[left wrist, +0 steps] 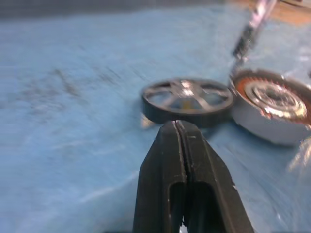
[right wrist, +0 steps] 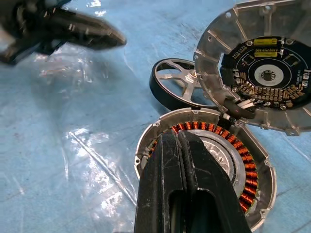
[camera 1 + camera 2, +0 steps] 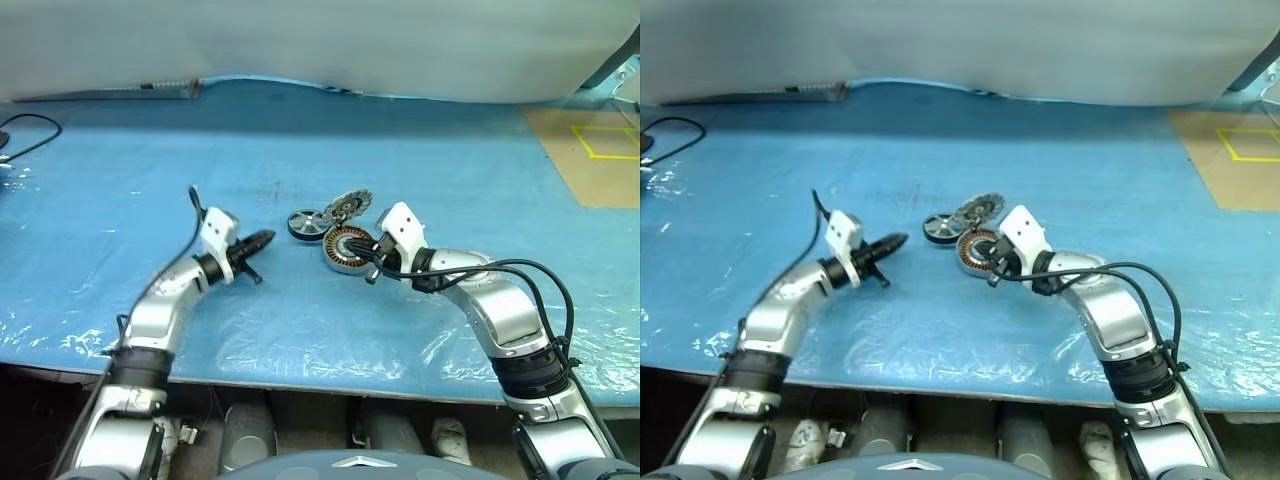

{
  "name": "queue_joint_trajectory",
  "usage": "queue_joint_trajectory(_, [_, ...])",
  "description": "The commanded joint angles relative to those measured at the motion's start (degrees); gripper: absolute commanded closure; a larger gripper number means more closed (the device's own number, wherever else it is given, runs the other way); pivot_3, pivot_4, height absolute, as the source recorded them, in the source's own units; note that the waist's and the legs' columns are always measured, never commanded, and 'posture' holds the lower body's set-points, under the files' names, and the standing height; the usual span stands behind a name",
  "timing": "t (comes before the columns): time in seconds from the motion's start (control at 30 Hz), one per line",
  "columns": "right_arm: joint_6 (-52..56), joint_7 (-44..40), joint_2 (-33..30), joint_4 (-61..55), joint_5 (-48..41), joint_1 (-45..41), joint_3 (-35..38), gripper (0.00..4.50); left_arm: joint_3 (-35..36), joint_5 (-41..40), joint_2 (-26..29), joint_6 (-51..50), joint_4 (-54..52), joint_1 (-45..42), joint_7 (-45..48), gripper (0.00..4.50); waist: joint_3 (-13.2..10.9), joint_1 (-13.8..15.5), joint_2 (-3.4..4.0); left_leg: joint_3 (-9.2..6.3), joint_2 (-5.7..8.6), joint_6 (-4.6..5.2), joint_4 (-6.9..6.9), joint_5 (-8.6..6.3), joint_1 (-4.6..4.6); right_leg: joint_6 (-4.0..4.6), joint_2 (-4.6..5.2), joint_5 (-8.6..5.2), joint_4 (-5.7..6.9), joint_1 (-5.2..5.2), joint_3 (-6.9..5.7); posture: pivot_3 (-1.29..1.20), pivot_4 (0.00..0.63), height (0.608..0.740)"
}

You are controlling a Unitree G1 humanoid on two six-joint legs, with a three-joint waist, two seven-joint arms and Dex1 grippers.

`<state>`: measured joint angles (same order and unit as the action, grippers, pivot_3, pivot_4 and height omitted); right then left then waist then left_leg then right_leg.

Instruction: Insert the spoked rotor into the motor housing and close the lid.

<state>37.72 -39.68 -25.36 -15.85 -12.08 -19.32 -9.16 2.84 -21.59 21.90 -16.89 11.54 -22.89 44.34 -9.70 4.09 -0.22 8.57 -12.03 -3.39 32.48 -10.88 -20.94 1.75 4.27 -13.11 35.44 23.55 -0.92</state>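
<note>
Nearest the robot, the two arms reach out over a blue table (image 3: 420, 130) covered with clear, crinkled plastic film. The left gripper (image 3: 268, 238), its two black fingers pressed tightly together and holding nothing, hangs just above the film and points toward the cluster of parts at the middle of the table. The right gripper (image 3: 372, 262), likewise closed on nothing, comes in from the other side; in the right wrist view its joined fingers (image 2: 182, 194) sit over the near rim of the motor housing, though whether they touch it cannot be told.

The motor housing (image 2: 243, 170), a round shallow silver-rimmed disc with a ring of copper-orange windings around a shiny centre, lies flat on the film. Just beside it, on the side toward the left gripper, lies the spoked rotor (image 1: 187, 99), a small flat wheel with a black rim and silver spokes, still outside the housing. Behind the housing stands the lid (image 2: 262, 63), a round grey metal disc with radial ribs and a dark circuit board at its centre, tilted up on edge and joined to the housing by short wires.

Farther off, a brown cardboard sheet (image 3: 590, 160) marked with yellow tape lies at the right, and a black cable (image 3: 30, 135) curls at the left edge.
</note>
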Motion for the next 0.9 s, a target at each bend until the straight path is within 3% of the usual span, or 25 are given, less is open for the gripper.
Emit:
queue_joint_trajectory(0.03, [-4.2,0.3,0.9,-1.4,-2.1,2.0,2.9,4.48,1.8,-3.5,2.0,-5.0,3.3,-5.2,4.1,4.5,0.0,0.0,0.0,0.0,0.01,0.0,0.0,0.0,-0.01,0.0,0.0,0.0,-0.02,0.02,0.01,0.0,0.15,0.74])
queue_joint_trajectory(0.23, [-8.4,0.5,1.2,-0.1,-2.0,5.2,3.7,4.48,-0.8,-1.1,2.6,-3.1,17.7,-15.6,13.7,4.5,0.0,0.0,0.0,-0.02,0.04,0.01,-0.04,0.01,-0.11,0.0,0.0,0.0,-0.06,0.08,-0.01,0.0,0.15,0.74])
queue_joint_trajectory(0.27, [-8.7,0.7,1.2,0.0,-1.9,5.5,3.8,4.5,-1.5,-0.4,2.4,-2.5,20.4,-17.5,15.2,4.33,0.0,0.0,-0.01,-0.02,0.05,0.01,-0.05,0.01,-0.13,0.0,0.01,0.0,-0.06,0.1,-0.01,0.0,0.15,0.74])
queue_joint_trajectory(0.33, [-9.1,1.6,1.2,0.1,-1.4,6.0,3.9,4.5,-2.7,1.1,1.8,-1.0,25.3,-20.8,17.7,3.93,0.0,0.0,-0.01,-0.02,0.05,0.01,-0.04,0.01,-0.16,-0.01,0.01,0.0,-0.08,0.12,-0.01,0.0,0.15,0.74])
queue_joint_trajectory(0.57, [-9.2,3.8,0.8,-1.3,-1.3,8.2,4.6,4.5,-4.8,6.2,-1.4,6.9,37.6,-28.7,20.5,1.48,0.0,0.3,-0.03,-0.05,0.09,0.01,-0.12,0.01,-0.2,-0.03,0.02,0.02,-0.14,0.12,-0.02,0.0,0.15,0.74])
queue_joint_trajectory(0.9, [-8.9,5.2,0.7,-2.1,-1.4,9.0,4.8,4.5,-7.2,13.1,-3.7,13.6,46.8,-32.3,21.6,1.48,0.0,0.4,-0.05,-0.09,0.09,0.0,-0.18,0.01,-0.21,-0.12,0.02,0.07,-0.2,0.11,-0.06,0.0,0.15,0.74])
